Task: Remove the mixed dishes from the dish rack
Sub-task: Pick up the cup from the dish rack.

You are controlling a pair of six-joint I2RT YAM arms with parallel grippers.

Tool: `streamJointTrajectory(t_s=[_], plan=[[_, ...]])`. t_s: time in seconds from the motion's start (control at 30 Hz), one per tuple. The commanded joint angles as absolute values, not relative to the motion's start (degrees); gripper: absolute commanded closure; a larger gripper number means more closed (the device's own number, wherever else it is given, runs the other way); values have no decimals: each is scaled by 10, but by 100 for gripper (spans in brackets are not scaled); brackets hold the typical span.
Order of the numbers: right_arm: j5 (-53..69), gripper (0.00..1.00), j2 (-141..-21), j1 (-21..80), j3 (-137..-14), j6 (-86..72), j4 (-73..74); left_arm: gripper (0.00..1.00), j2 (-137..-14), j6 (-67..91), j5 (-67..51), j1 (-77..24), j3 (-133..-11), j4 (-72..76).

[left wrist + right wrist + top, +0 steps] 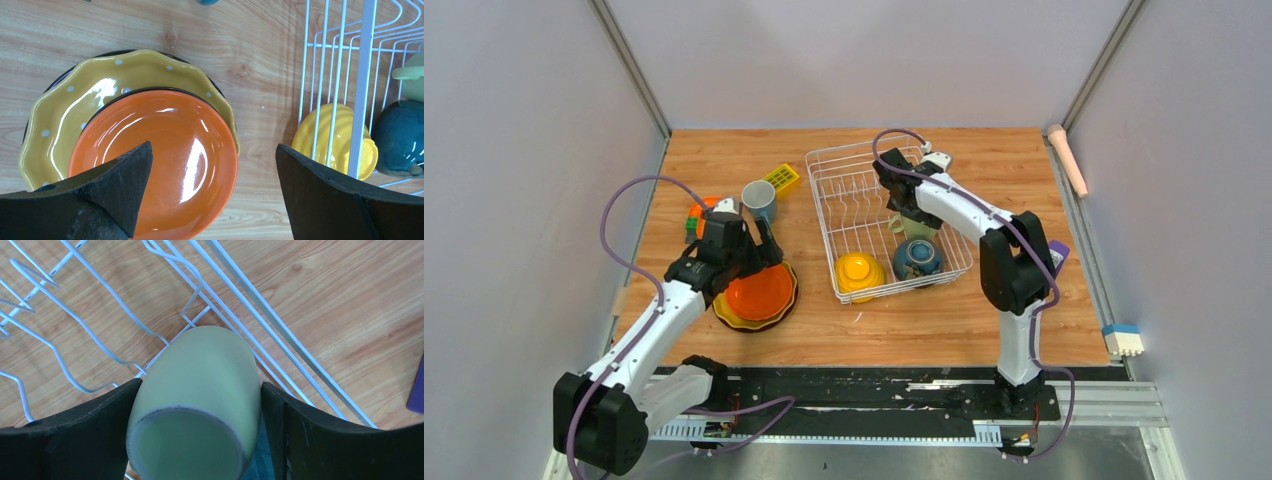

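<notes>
step in hand: r arm taking the pale green mug (197,375) out of the dish rack (824,170). the right gripper (911,215) is down in the rack's right half. its two black fingers sit either side of the mug body, set fairly wide, and both look pressed against its sides, so it reads as a grip, though not lifted yet.

the mug lies tilted on the rack wires w/ its closed base toward the wrist cam. smooth matte glaze, darker ring around the base, handle not seen from here.

next move, by my judgement: lift straight up so the mug clears the upright tines and side wires, then carry it out to the wood table (1024,160). a round smooth body could slip or twist in the pads.

also in the rack, near edge: yellow bowl (861,272) and dark bowl (918,258), side by side.

left gripper (212,170) hangs fully open, holding nothing, above an orange plate (175,140) stacked on a yellow plate (100,85) left of the rack. blue mug (759,200) stands upright behind them.
</notes>
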State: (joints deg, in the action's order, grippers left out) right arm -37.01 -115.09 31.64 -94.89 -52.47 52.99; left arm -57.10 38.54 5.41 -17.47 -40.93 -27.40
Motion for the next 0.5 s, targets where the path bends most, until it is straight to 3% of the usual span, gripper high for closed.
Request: streamJointTrajectory(t_s=[0.0,0.23,0.47], plan=[[-378,79,-1112,319,-969,-520,567,0,-576,389,47,-173,-411,-255],[-376,90,-1056,321,-968,-507,553,0,-576,389,39,-173,-412,-255],[-350,100,-978,320,-892,-491,459,0,-572,387,26,-172,-413,-256]])
